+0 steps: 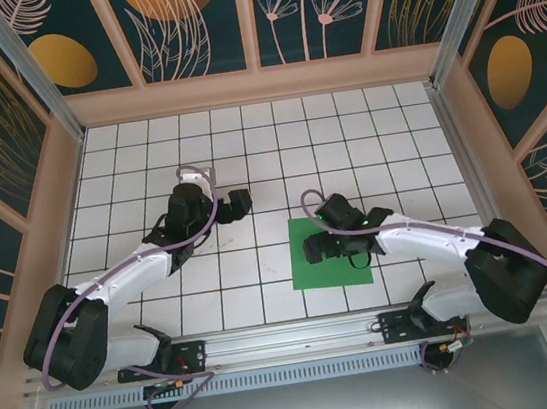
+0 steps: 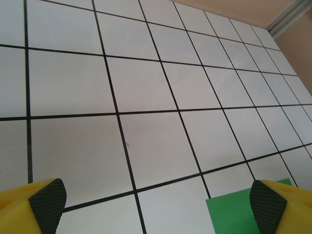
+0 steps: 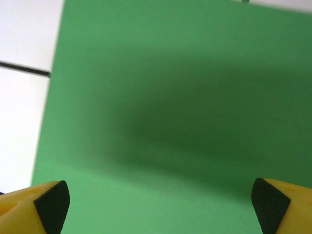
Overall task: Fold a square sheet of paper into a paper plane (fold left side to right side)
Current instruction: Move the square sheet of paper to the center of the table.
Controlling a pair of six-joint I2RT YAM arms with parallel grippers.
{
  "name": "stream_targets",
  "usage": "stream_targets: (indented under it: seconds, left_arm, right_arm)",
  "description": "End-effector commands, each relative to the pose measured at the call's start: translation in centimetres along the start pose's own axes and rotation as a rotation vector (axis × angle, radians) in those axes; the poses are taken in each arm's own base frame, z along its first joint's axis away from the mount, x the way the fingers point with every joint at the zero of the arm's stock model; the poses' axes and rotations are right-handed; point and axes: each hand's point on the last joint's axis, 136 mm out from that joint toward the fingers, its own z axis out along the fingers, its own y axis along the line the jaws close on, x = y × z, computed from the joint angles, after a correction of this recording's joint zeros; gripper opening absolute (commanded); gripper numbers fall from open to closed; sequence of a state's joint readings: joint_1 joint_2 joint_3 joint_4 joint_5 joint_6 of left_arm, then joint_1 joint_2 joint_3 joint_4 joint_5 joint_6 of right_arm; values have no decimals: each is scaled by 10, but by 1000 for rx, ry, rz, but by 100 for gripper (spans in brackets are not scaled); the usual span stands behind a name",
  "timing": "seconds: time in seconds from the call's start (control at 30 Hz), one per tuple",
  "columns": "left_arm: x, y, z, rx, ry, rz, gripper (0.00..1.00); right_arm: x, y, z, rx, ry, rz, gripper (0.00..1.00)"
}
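White tiled table [image 1: 245, 138], walled on three sides; bare tiles across upper frame. Square sheet of paper [image 1: 308, 273] flat at lower centre, edges along grid lines. Right gripper [image 1: 312, 250] released, spread wide over sheet, grasping nothing. Left gripper [image 1: 237, 205] released, centre-left over bare tiles, apart from sheet

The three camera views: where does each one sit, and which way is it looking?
Top external: fixed above and behind, looking down on the tiled table; the left arm and right arm show, left gripper over bare tiles, right gripper over the square sheet of paper.
Left wrist: rides the left arm, looking slantwise across the tiles; its open fingers at the bottom corners.
Right wrist: rides the right arm, looking close down on the sheet; its open fingers below.
Shared: both wrist views catch the sheet.
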State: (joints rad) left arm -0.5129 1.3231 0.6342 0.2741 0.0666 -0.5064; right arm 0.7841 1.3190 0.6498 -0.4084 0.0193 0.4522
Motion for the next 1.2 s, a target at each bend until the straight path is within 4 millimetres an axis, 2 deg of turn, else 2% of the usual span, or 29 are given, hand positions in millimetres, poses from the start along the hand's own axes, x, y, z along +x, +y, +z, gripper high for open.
stream_targets:
  seconds: [0.0, 0.3, 0.47, 0.57, 0.8, 1.07, 1.17]
  left_arm:
    - [-14, 2, -2, -45, -34, 8, 98]
    - [-26, 14, -15, -147, -63, 48, 99]
    - [-34, 33, -29, -261, -105, 64, 99]
    - [-39, 35, -38, -282, -132, 69, 99]
    - [-42, 41, -51, -322, -157, 58, 98]
    - [-31, 35, -46, -267, -121, 9, 98]
    - [-20, 25, -36, -194, -78, -38, 99]
  right_arm:
    - [11, -9, 8, 93, 47, -1, 98]
    - [14, -5, 28, 168, 99, -72, 96]
    - [9, 1, 41, 170, 110, -49, 92]
    - [-6, 11, 50, 150, 74, -32, 92]
    - [-59, 32, 70, 108, -23, -21, 92]
    - [-101, 52, 77, 9, -81, -38, 92]
    - [-113, 63, 66, -27, -112, -65, 93]
